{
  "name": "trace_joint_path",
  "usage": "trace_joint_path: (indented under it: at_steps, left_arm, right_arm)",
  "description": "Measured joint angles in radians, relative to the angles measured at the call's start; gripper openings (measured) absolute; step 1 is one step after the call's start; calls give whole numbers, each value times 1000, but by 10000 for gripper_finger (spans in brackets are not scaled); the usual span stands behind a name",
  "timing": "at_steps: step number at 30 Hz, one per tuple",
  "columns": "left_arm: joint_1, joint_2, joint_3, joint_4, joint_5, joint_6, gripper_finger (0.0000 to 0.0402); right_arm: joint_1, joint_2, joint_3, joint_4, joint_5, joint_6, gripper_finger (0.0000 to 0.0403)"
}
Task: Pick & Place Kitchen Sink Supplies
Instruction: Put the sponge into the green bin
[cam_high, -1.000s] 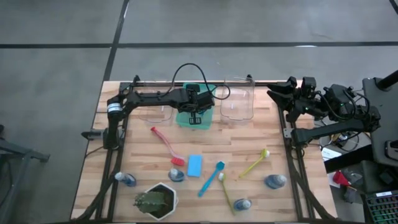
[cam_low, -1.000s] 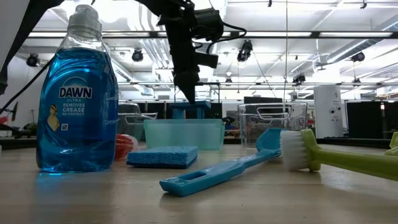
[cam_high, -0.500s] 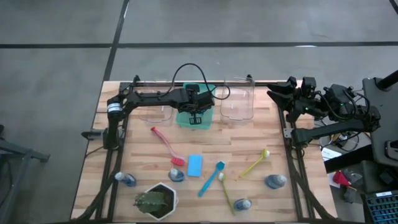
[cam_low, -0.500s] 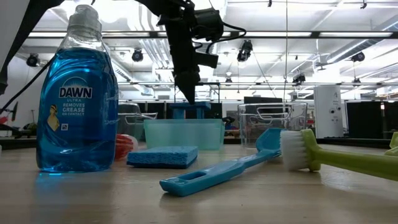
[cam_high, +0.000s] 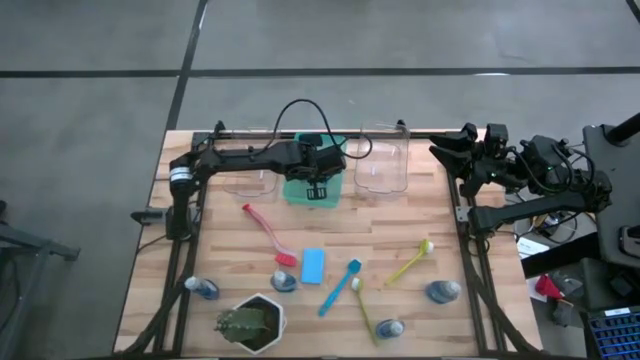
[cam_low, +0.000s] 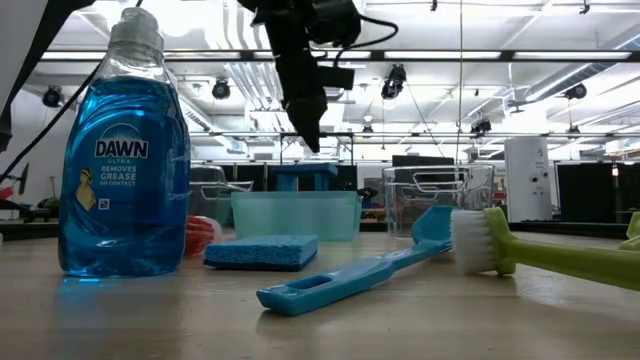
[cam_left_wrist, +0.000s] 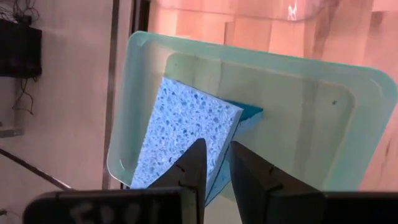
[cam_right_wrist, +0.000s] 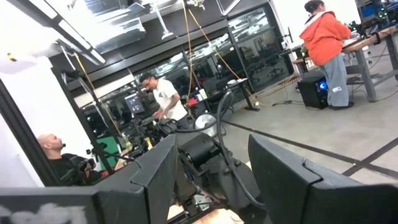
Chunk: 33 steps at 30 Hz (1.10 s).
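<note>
My left gripper (cam_high: 315, 190) hangs over the green tray (cam_high: 338, 145) at the table's far middle, fingers pointing down and a narrow gap apart (cam_left_wrist: 216, 155). It touches nothing. Below it a blue sponge (cam_left_wrist: 186, 130) lies in the tray (cam_left_wrist: 323, 124), one long edge propped against the tray's wall. It pokes above the rim in the low view (cam_low: 305, 178). Another sponge (cam_high: 313, 265), a red brush (cam_high: 268, 233), a blue brush (cam_high: 340, 287), two yellow-green brushes (cam_high: 407, 263) and several blue bottles (cam_high: 442, 291) lie on the near half. My right gripper (cam_high: 440, 150) waits open at the far right edge.
Two clear bins (cam_high: 381, 165) (cam_high: 247, 172) flank the tray at the far edge. A green plant in a white hexagonal pot (cam_high: 250, 322) stands at the near left. In the low view a blue bottle (cam_low: 122, 160) stands close at the left. People show in the room behind.
My left gripper has risen a little, straight up from the tray. The blue sponge has stayed in the tray, where it leans.
</note>
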Motion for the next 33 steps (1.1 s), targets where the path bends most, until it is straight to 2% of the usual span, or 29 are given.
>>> trace_joint_path:
  at_steps: [6,9,16,20,22,33]
  left_arm:
    - [-6,-23,0,-5,5,-37,65]
    - [-19,-51,0,-9,61,-84,65]
    - [-41,-125,0,-17,398,-188,65]
    - [-42,-161,-6,-15,687,-205,65]
    - [-47,-169,-8,-19,786,-204,65]
    - [-118,-150,-37,-71,808,-238,65]
  right_arm:
    - [0,0,0,-1,0,-7,194]
    - [0,0,0,-1,0,-7,194]
    - [0,0,0,-1,0,-11,194]
    - [0,0,0,-1,0,-15,194]
    - [0,0,0,0,0,-15,194]
    - [0,0,0,1,-28,-15,194]
